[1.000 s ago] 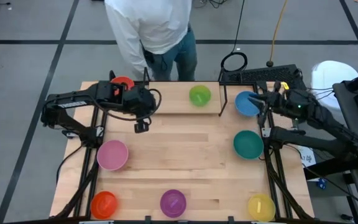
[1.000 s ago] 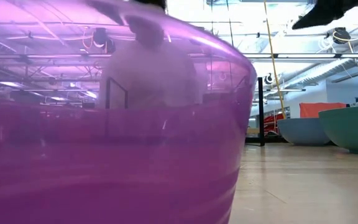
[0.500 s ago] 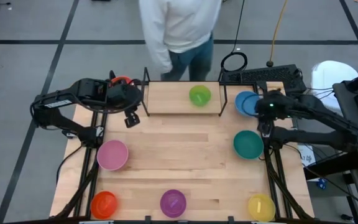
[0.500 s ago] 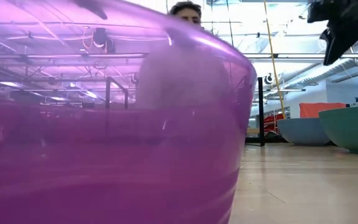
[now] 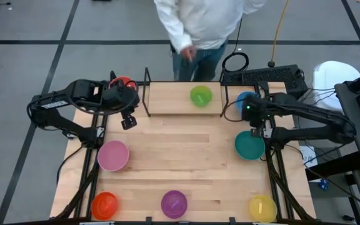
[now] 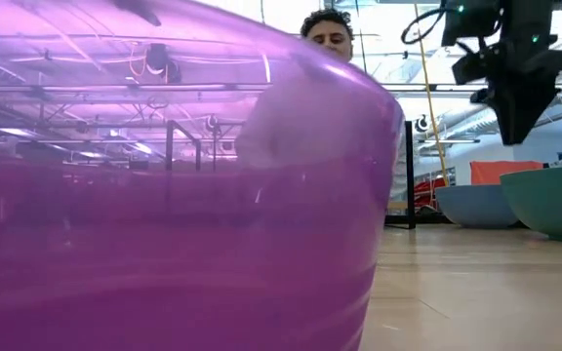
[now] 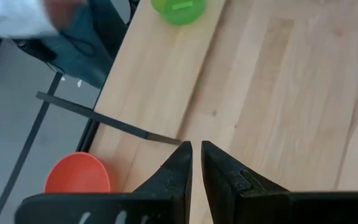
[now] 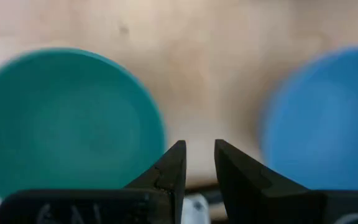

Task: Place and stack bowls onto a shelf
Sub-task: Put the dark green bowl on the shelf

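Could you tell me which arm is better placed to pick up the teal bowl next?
The right. The right gripper hangs between the teal bowl and the blue bowl, empty. The left gripper is across the table by the red bowl.

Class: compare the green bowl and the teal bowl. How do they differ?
The green bowl sits on the shelf; the teal bowl sits on the tabletop. Green looks smaller from above. The right tool hangs by the teal bowl; none is near green. Both are upright and empty.
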